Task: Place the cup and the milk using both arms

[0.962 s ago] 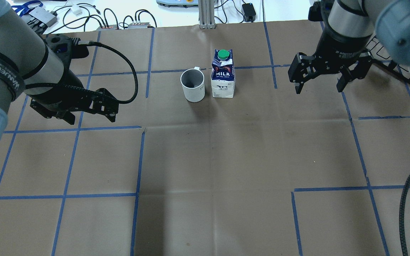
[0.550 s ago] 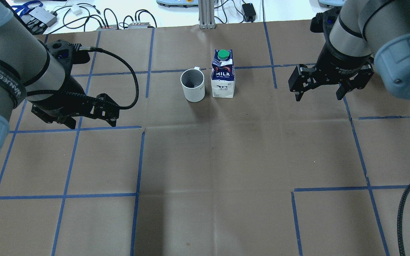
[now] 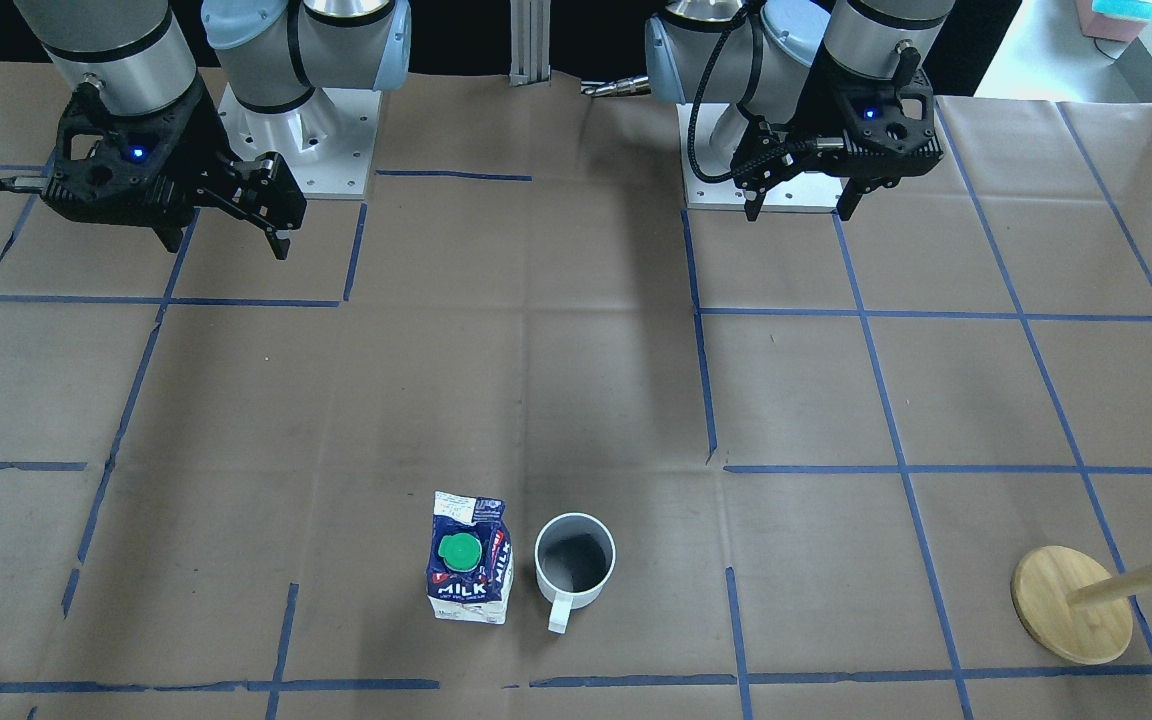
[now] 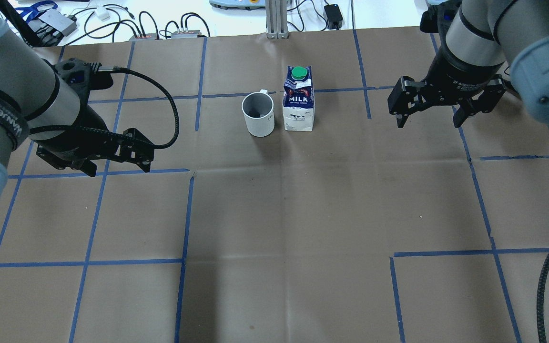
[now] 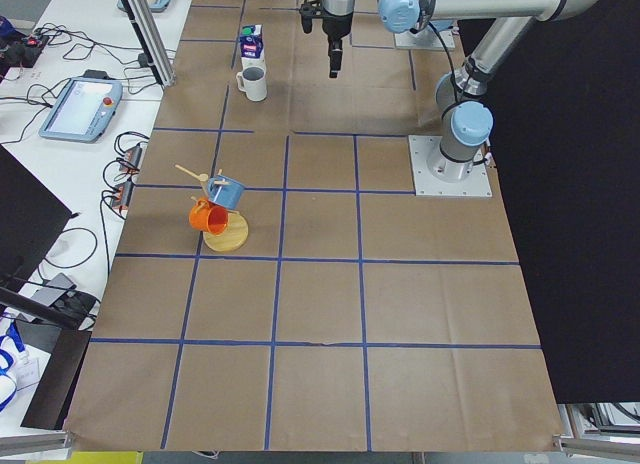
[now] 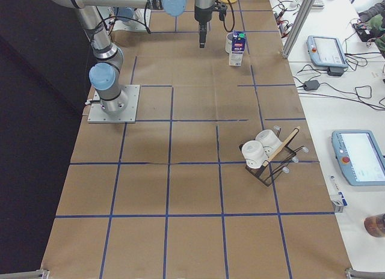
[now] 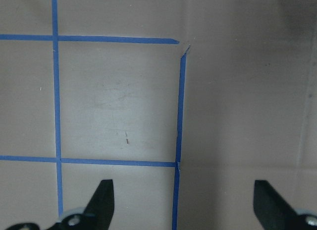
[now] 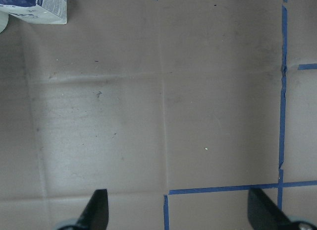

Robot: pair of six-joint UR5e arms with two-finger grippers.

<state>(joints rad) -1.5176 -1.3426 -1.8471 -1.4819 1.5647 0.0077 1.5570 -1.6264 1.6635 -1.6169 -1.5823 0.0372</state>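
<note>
The white cup with a dark grey inside stands upright at the far middle of the table, its handle pointing away from the robot. The milk carton stands upright just to its right, apart from it by a small gap. Both also show in the front view, the cup and the milk. My left gripper is open and empty above the table, left of the cup. My right gripper is open and empty, right of the milk. A corner of the milk shows in the right wrist view.
A wooden mug tree with a blue and an orange mug stands at the table's left end. A black rack with white cups stands at the right end. A metal post and cables lie behind the table.
Both open grippers have shifted slightly in place: the left one a little nearer and leftward, the right one back up after a small dip. Cup and milk have not moved.
</note>
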